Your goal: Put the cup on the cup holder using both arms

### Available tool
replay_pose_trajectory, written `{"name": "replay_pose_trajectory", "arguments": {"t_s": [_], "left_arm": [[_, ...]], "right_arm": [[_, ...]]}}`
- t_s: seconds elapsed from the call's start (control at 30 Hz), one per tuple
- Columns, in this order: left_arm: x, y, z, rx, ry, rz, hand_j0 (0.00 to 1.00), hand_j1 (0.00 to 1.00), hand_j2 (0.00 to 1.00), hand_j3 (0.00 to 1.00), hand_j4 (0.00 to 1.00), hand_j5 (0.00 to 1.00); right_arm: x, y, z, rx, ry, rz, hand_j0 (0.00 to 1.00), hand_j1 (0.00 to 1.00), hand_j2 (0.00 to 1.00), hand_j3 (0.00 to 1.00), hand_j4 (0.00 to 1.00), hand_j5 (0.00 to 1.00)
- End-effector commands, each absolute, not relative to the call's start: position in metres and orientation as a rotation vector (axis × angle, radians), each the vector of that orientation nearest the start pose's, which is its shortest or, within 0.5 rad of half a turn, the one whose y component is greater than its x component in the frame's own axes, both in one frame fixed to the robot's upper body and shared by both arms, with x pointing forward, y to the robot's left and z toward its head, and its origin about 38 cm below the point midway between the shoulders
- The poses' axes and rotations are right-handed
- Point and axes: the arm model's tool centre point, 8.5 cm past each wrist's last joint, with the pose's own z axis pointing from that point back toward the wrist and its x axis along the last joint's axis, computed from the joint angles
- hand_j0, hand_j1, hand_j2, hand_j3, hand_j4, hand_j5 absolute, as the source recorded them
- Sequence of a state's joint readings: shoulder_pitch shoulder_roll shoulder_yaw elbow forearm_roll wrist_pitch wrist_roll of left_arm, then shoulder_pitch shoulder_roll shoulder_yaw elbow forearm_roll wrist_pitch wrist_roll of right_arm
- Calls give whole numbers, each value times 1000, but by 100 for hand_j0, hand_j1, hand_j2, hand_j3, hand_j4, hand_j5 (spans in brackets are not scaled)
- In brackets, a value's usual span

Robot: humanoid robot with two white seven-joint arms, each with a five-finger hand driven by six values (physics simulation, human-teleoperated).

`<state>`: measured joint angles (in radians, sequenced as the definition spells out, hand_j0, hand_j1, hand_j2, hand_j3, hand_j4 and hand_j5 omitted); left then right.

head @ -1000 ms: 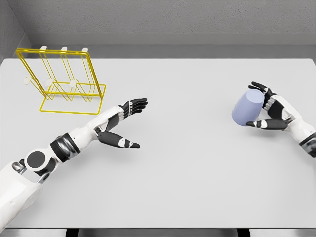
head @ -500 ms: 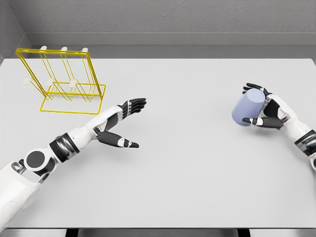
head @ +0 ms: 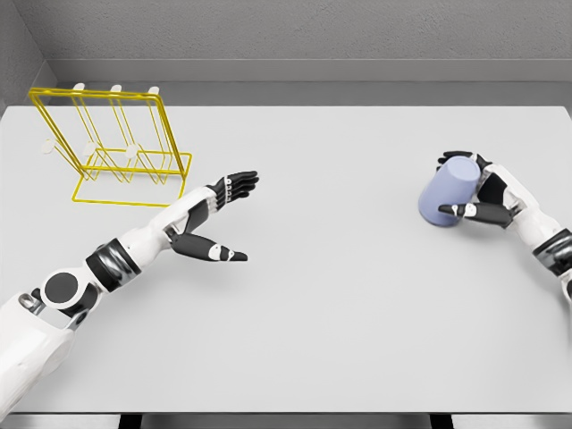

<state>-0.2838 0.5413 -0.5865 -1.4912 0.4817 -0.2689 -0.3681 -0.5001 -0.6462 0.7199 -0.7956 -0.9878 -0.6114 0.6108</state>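
Observation:
A pale blue cup (head: 449, 191) stands tilted at the right of the white table, its wide mouth down toward the surface. My right hand (head: 466, 186) is curled around it, fingers over its top and thumb across its lower side. The yellow wire cup holder (head: 112, 147) with white-tipped pegs stands at the far left. My left hand (head: 225, 214) hovers over the table's left middle, to the right of the holder, fingers spread and holding nothing.
The table (head: 340, 304) spans the whole view, with a grey wall behind its far edge. My left forearm (head: 116, 259) lies diagonally from the lower left corner.
The right hand has closed tighter on the cup and shifted slightly up and left with it. The left hand has drifted a little to the left.

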Motion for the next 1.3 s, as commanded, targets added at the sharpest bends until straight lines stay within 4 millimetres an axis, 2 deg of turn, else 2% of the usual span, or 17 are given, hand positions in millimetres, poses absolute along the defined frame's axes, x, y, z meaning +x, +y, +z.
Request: {"name": "replay_pose_trajectory", "arguments": {"t_s": [0.0,0.13,0.2,0.3,0.4,0.53,0.63,0.7,0.73,0.8,1.13,1.27], "left_arm": [[385,220,104,-511,-1596,-826,100,100,100,100,100,100],[386,220,103,-511,-1600,-822,100,100,100,100,100,100],[389,214,91,-524,-1625,-782,100,100,100,100,100,100],[390,217,89,-517,-1639,-779,100,100,100,100,100,100],[390,216,88,-481,-1633,-832,100,100,100,100,100,100],[392,213,78,-484,-1619,-803,100,100,100,100,100,100],[396,212,77,-482,-1632,-763,100,100,100,100,100,100],[396,210,74,-487,-1628,-752,100,100,100,100,100,100],[397,210,75,-487,-1630,-753,100,100,100,100,100,100],[397,211,72,-485,-1624,-747,100,100,100,100,100,100],[396,209,69,-488,-1630,-742,100,100,100,100,100,100],[396,209,70,-489,-1630,-745,100,100,100,100,100,100]], "right_arm": [[430,-399,74,359,-1621,508,69,69,69,69,69,69],[434,-394,82,371,-1640,523,69,69,69,69,69,69],[437,-387,88,390,-1658,535,67,67,67,67,67,67],[438,-380,93,409,-1672,546,67,67,67,67,67,67],[440,-368,100,447,-1696,565,67,67,67,67,67,67],[440,-350,108,499,-1722,591,68,68,68,68,68,68],[438,-337,113,538,-1737,610,68,68,68,68,68,68],[438,-325,111,558,-1733,642,68,68,68,68,68,68],[438,-313,108,583,-1737,638,68,68,68,68,68,68],[438,-310,107,585,-1736,644,67,67,67,67,67,67],[436,-223,87,708,-1721,759,67,67,67,67,67,67],[434,-212,85,732,-1716,765,67,67,67,67,67,67]]}}
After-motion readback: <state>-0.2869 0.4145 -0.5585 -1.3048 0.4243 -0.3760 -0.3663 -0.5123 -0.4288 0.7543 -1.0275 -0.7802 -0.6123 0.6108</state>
